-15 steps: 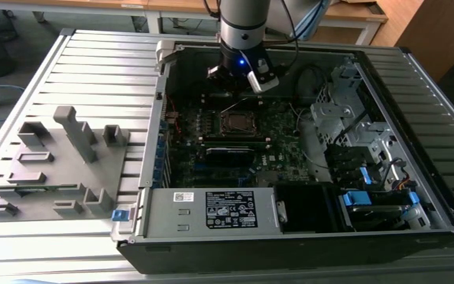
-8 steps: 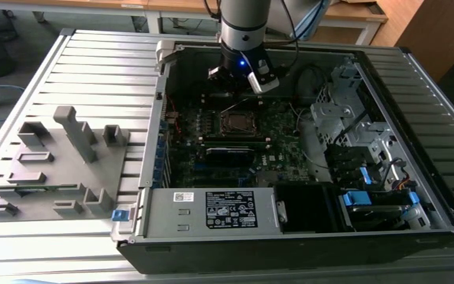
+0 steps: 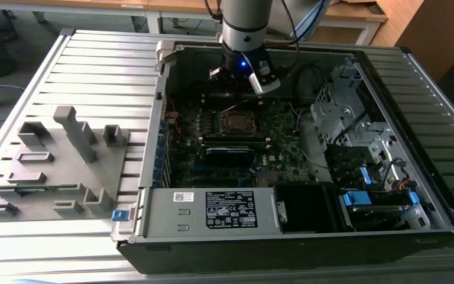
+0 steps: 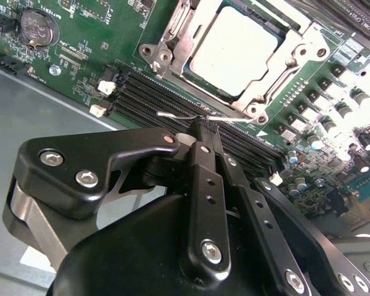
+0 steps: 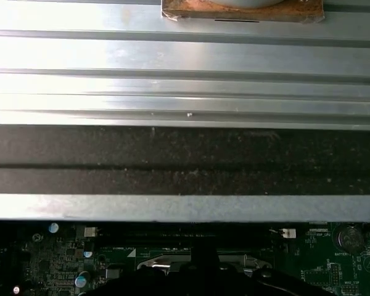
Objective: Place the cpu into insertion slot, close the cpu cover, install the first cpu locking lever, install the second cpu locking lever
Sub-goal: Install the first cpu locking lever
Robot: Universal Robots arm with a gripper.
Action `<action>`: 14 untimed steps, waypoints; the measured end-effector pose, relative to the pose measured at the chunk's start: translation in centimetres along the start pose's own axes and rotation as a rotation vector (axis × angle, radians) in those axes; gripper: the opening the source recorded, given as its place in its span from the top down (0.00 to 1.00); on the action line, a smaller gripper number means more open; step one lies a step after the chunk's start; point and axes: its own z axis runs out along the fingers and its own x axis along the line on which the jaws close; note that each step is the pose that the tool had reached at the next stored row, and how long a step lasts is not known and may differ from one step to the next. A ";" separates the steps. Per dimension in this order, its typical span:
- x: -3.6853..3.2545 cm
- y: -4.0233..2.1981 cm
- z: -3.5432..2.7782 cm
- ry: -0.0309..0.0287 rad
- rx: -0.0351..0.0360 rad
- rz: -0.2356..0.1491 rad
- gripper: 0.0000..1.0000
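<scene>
1. The arm [image 3: 243, 26] stood over the open computer case [image 3: 153, 148], which lay on the slatted metal table [image 3: 93, 65].
2. In the second wrist view, the gripper [image 4: 203, 125] had its two black fingers [image 4: 200, 166] drawn together, with no gap visible at the tips.
3. The fingertips sat at a thin silver locking lever [image 4: 172, 115], which ran along the near edge of the socket above the black memory slots [image 4: 151, 92]. Whether the wire was pinched between the tips or merely touched could not be told.
4. The cpu [image 4: 234, 49] lay seated in the insertion slot [image 3: 236, 122], its pale metal top showing through the window.
5. The cpu cover [image 4: 282, 69] lay flat over the cpu, framing it on all visible sides.
6. The slot sat near the middle of the green motherboard [image 4: 80, 43], just beyond the gripper tips.
7. A coin cell [image 4: 39, 28] sat on the board, well apart from the socket.
8. On the exterior view's left, a grey fixture tray [image 3: 54, 160] rested on the table beside the case.
</scene>
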 end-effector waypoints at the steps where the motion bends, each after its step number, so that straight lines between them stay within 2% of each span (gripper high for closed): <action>1: -0.07 0.00 0.01 0.0000 0.0002 0.000 0.90; 14: -0.35 -0.08 0.54 0.0001 0.0010 0.000 0.90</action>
